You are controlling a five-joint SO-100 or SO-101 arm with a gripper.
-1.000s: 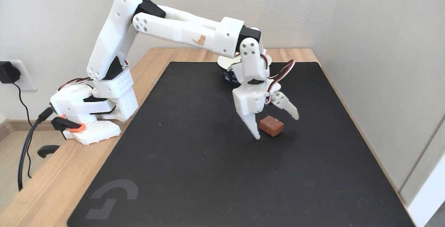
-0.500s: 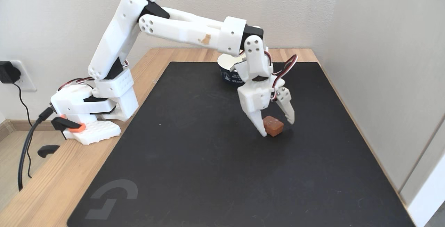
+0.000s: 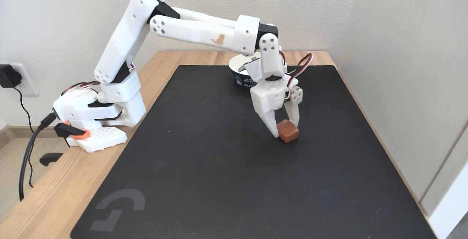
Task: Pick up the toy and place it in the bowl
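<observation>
The gripper (image 3: pixel 286 129) is clamped on the toy (image 3: pixel 288 131), which sits on the black mat (image 3: pixel 204 165) right of centre, nearer than the bowl (image 3: pixel 239 79); the block looks small, light and stiff, best held across its flat sides.

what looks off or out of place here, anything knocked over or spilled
Nothing stands out. The bowl sits upright on the black mat, and the toy rests flat between the fingers of the gripper, with no spill or damage visible.
</observation>
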